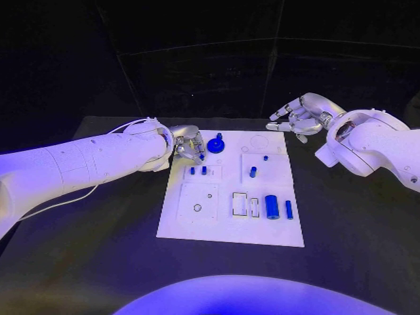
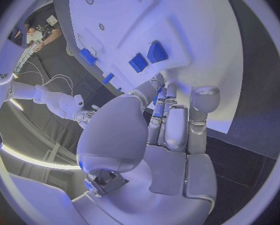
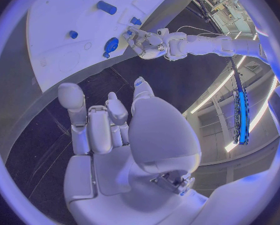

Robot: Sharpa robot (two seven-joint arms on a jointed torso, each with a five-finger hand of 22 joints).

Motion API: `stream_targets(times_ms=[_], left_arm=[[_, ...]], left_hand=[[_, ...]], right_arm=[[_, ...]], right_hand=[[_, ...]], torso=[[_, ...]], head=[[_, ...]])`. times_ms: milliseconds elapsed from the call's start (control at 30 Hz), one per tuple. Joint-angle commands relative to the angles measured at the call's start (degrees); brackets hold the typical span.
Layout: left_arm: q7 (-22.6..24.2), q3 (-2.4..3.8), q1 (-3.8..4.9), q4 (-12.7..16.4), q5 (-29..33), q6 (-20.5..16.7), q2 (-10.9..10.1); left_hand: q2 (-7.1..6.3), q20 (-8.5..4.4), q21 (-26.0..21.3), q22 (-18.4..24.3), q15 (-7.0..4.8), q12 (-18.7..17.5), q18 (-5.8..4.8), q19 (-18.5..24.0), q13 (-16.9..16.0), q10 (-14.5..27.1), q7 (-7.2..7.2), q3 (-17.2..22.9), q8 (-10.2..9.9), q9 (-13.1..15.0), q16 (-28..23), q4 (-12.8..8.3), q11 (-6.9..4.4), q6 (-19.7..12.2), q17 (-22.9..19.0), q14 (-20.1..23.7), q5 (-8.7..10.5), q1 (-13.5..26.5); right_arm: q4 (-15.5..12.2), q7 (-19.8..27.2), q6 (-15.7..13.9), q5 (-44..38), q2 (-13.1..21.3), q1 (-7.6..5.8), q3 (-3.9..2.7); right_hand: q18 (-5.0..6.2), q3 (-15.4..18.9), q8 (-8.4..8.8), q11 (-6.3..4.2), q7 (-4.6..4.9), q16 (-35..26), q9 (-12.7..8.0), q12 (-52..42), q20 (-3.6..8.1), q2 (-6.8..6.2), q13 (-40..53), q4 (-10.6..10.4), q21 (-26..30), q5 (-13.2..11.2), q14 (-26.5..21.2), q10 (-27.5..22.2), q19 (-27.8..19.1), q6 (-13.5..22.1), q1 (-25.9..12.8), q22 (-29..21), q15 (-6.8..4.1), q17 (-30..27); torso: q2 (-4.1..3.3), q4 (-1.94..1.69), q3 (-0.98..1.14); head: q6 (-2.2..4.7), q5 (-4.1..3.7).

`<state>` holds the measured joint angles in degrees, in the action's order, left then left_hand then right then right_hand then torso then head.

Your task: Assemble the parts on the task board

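Seemingly midway | left hand (image 1: pixel 186 146) probably pinching small blue peg (image 1: pixel 216 144) on task board (image 1: pixel 231 226) | right hand (image 1: pixel 303 115) released, empty, beyond board | loose cylinders (image 1: pixel 272 205) remain

A white rectangular task board (image 1: pixel 231 216) lies in the middle of the frame on a black table (image 1: pixel 96 223); near its upper left corner stands a blue round knob-like part (image 1: pixel 216 144), and the left hand (image 1: pixel 188 145), silver, sits just beside it at the board's left edge, fingers curled toward a small blue peg, contact unclear; the right hand (image 1: pixel 303 115) hangs above the board's upper right corner, fingers apart, holding nothing; two small blue pegs (image 1: pixel 199 170) stand left of centre; a short blue cylinder (image 1: pixel 252 172) lies at centre; a thicker blue cylinder (image 1: pixel 272 205) and a slim blue bar (image 1: pixel 289 209) lie lower right.
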<state>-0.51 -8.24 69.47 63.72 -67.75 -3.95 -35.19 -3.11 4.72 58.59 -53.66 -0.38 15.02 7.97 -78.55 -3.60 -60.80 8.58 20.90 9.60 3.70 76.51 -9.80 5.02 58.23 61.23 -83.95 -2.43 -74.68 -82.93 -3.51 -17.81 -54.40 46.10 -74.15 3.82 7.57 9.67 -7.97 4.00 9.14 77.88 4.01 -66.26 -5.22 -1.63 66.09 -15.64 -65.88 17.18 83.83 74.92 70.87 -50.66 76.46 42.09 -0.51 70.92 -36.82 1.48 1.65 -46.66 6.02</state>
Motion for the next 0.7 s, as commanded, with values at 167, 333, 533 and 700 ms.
stream_targets(times_ms=[167,333,533,700], left_arm=[[-0.24,0.00,0.04,0.15,-0.15,0.69,-0.19],[-0.07,0.00,0.03,0.31,-0.14,0.10,-0.83],[0.74,0.07,0.05,0.96,1.30,-2.10,-2.45],[3.19,0.60,0.20,1.65,5.02,-5.52,-4.16]], left_hand=[[-0.25,0.48,-0.23,0.08,0.32,-0.37,-0.64,0.01,-0.06,0.30,0.01,0.36,-0.25,0.04,-0.17,-0.06,0.04,-0.06,-0.07,-0.46,-0.29,0.26],[-0.36,0.55,-0.08,-0.11,0.35,-0.51,-0.64,-0.02,-0.08,0.38,0.07,0.50,-0.43,0.02,-0.18,-0.25,0.09,-0.13,-0.17,-0.44,-0.29,0.15],[-0.55,0.85,-0.36,0.13,0.63,-1.52,-0.52,0.17,0.01,1.57,0.41,1.15,-1.69,-0.10,-0.09,-0.77,0.49,-1.63,-0.26,-0.45,-0.30,-0.10],[-0.74,1.04,-0.87,0.66,0.82,-2.16,-0.39,0.40,0.04,2.39,0.64,1.48,-2.26,-0.07,0.07,-1.02,0.76,-2.26,-0.13,-0.54,-0.30,-0.08]], right_arm=[[-0.07,0.40,-0.35,0.10,0.06,-0.10,-0.03],[0.27,0.29,-0.34,0.10,0.09,-0.10,-0.03],[1.74,-0.15,0.64,-2.11,0.07,-0.10,-0.03],[3.10,-0.49,3.24,-9.13,-0.06,-0.09,-0.03]], right_hand=[[0.73,0.27,-0.38,-0.09,-0.10,-0.33,-0.03,-0.34,-0.03,-0.03,-0.04,-0.08,0.31,0.20,2.41,-0.24,0.42,0.19,0.55,0.01,-0.21,0.08],[0.77,0.33,-0.39,-0.09,-0.10,-0.48,-0.03,-0.13,-0.03,-0.02,-0.27,-0.09,0.43,0.20,2.37,-0.37,0.34,0.20,0.56,-0.21,-0.21,-0.13],[1.22,-0.85,-0.88,-0.45,-0.46,-1.70,0.07,16.36,0.19,0.99,-15.66,2.32,2.08,-0.83,1.92,-11.16,-0.78,-0.53,5.18,-2.87,-0.54,-1.51],[1.18,-3.08,-1.39,-0.61,-0.70,-4.49,-0.02,36.99,0.44,1.50,-33.51,4.69,3.25,-3.14,1.61,-13.96,-0.69,-4.07,11.87,-4.24,-0.61,-4.87]], torso=[[0.01,0.01,-0.01],[0.01,-0.02,-0.05],[0.05,-0.12,-0.10],[0.08,-0.04,-0.09]], head=[[-0.05,-0.03],[-0.05,-0.02],[0.00,-0.06],[0.09,0.00]])
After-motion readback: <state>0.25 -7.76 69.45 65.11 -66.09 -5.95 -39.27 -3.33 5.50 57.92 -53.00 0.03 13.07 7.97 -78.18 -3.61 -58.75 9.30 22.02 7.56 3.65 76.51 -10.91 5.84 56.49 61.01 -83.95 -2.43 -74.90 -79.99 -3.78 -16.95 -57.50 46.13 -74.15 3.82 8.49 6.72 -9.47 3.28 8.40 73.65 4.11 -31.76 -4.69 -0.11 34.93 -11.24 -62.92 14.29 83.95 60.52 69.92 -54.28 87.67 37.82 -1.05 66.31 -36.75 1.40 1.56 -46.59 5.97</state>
